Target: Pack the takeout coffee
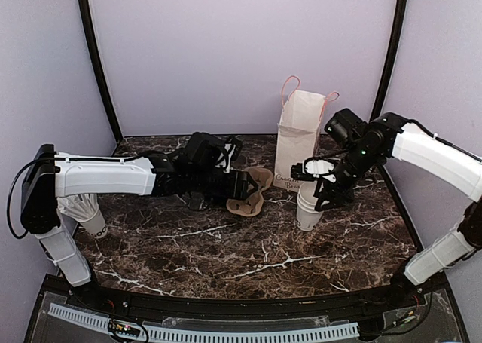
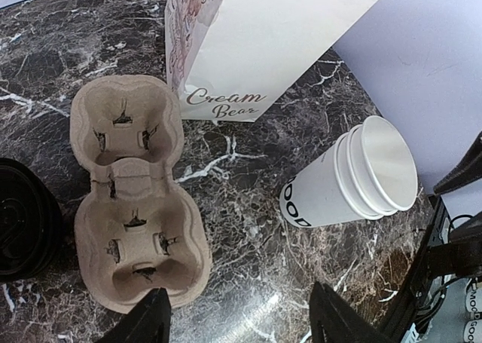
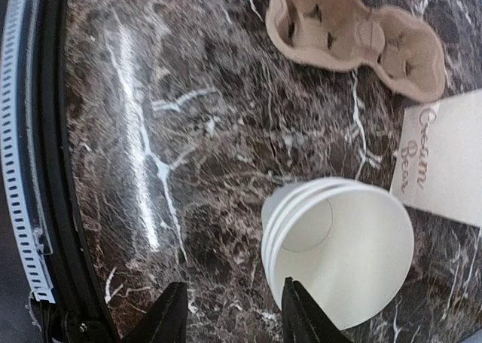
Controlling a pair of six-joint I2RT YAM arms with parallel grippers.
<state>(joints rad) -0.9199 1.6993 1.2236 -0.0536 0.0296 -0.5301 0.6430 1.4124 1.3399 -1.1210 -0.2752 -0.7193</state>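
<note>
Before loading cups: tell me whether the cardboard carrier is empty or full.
Empty. Both wells of the cardboard carrier show bare pulp bottoms; no cup sits in either.

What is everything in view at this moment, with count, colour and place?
paper bag: one, white with pink handles, upright near the table's back
cup carrier: one, tan cardboard, empty, left of the bag
nested cups: one stack, white, standing in front of the bag
cup of white sticks: one, white, far left
black lid: one, black, beside the carrier, mostly cut off
table: one, dark marble, under everything
left gripper: one, black, open, by the carrier
right gripper: one, black, open, at the stack's rim
</note>
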